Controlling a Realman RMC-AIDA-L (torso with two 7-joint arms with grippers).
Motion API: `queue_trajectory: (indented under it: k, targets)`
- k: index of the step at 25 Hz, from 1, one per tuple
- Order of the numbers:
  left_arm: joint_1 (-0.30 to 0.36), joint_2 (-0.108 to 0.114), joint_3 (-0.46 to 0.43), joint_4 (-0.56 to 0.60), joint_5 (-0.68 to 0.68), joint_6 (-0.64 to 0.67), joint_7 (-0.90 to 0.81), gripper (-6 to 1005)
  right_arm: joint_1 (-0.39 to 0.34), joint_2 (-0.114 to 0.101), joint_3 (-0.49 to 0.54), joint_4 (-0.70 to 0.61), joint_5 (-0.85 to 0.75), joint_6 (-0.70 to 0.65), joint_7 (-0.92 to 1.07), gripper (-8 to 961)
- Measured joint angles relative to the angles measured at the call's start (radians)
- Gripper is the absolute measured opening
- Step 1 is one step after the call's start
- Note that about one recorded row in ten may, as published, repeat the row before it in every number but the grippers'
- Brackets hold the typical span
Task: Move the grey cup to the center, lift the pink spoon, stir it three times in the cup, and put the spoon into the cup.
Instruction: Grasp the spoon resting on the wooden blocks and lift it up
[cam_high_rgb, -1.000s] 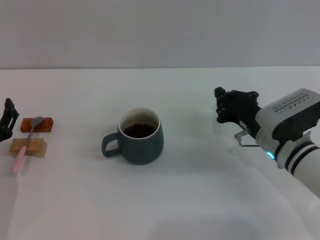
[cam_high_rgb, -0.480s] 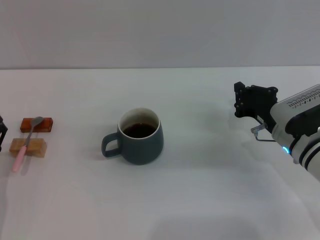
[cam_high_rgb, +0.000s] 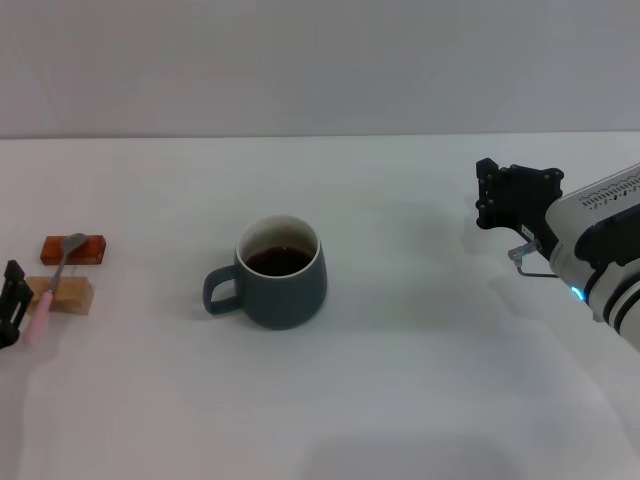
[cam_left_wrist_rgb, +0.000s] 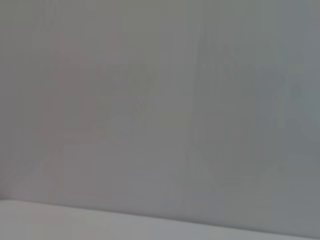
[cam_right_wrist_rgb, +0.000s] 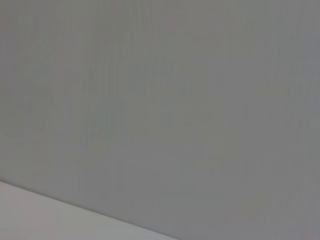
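A grey cup (cam_high_rgb: 281, 272) holding dark liquid is sitting near the middle of a white tabletop (cam_high_rgb: 400, 380), its handle pointing toward the robot's left. Far to that side, a pink spoon (cam_high_rgb: 53, 284) is lying across two small brown blocks (cam_high_rgb: 68, 270), with the left gripper (cam_high_rgb: 10, 300) showing just beside its handle at the frame's edge. The right gripper (cam_high_rgb: 515, 197) is hanging well apart from the cup.

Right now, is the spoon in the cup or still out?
Out. The pink spoon lies across two small blocks near the left gripper, apart from the grey cup.
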Motion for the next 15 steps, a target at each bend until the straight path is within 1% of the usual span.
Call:
queue_trajectory:
  k: [2,4,5,7,15]
  targets:
    - [0.044,0.000,0.004,-0.040,0.033,-0.021,0.002,814,0.001,0.000,0.000,-0.001,0.000,0.000,0.000,0]
    - [0.044,0.000,0.004,-0.040,0.033,-0.021,0.002,814,0.001,0.000,0.000,-0.002,0.000,0.000,0.000,0]
    - [0.064,0.000,0.008,-0.062,0.043,-0.031,0.002,814,0.002,0.000,0.000,-0.002,0.000,0.000,0.000,0]
    - [0.081,0.003,0.011,-0.091,0.066,-0.051,0.002,814,0.002,0.000,0.000,-0.002,0.000,0.000,0.000,0]
    - [0.093,0.003,0.012,-0.113,0.103,-0.084,0.004,814,0.003,0.000,0.000,0.000,0.000,0.000,0.000,-1]
